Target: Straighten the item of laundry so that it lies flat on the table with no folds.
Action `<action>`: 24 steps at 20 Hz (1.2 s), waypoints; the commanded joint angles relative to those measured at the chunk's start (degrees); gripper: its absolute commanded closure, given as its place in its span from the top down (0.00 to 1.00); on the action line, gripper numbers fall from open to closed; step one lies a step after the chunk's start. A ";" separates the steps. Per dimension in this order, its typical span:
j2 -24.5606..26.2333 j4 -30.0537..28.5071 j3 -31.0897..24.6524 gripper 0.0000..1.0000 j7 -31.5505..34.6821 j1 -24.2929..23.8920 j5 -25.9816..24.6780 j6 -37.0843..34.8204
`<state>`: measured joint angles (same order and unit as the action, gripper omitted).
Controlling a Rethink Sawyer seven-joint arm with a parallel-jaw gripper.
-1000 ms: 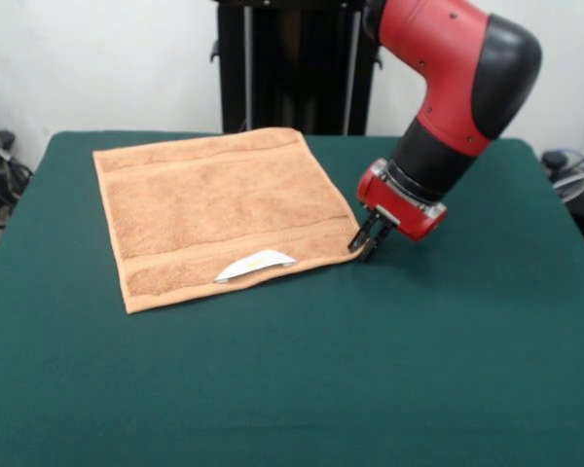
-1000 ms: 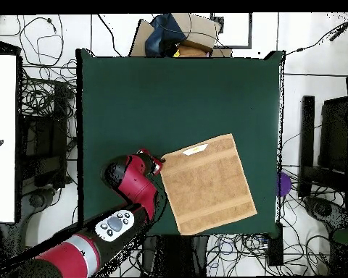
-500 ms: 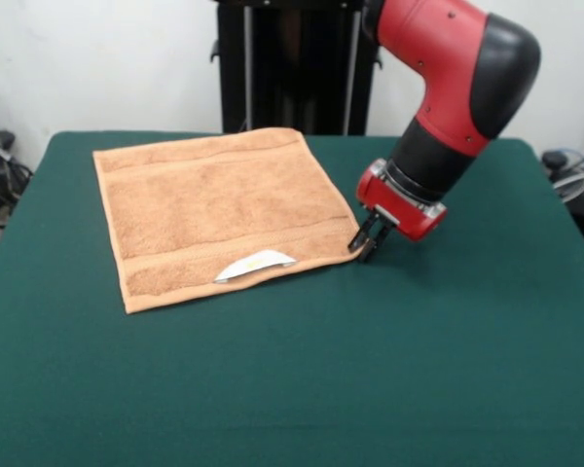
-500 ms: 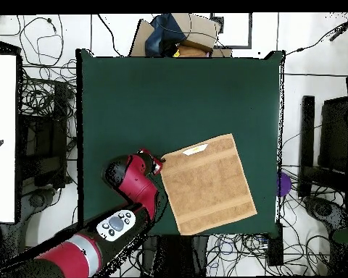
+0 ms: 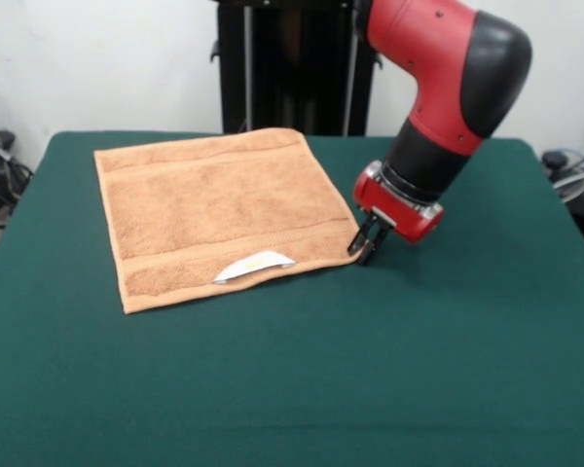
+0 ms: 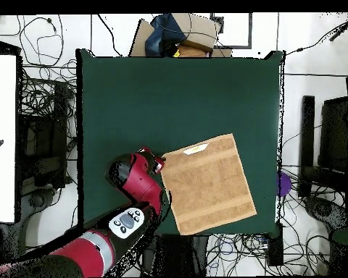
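Towel, tan terry cloth and roughly square (image 5: 218, 216), lies spread on the large dark green felt-topped table (image 5: 370, 370), in the front view on the left half and toward the far edge. Its surface looks flat, with no fold seen, and it sits a little skewed to the table's edges. Woven border bands run along two opposite sides. A small white label with a yellow mark (image 5: 254, 265) lies on the band nearest the camera, at the towel's edge.

In the overhead view the same towel (image 6: 207, 184) rests close to the table's lower right corner, with the label (image 6: 196, 149) at its upper edge.

The red and black arm (image 5: 446, 88) reaches down from the upper right in the front view. Its dark gripper (image 5: 364, 245) is down near the table surface, at the towel's near right corner. The two fingers stand only slightly apart, and the towel's corner shows between them. From overhead the red wrist (image 6: 142, 174) lies just left of the towel's upper left corner and covers the gripper itself.
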<state>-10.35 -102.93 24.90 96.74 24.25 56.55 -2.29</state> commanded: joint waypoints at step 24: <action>1.20 6.51 -3.29 0.00 16.25 2.18 4.32 -0.20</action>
<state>-11.48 -103.63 23.85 96.74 24.59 57.12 1.08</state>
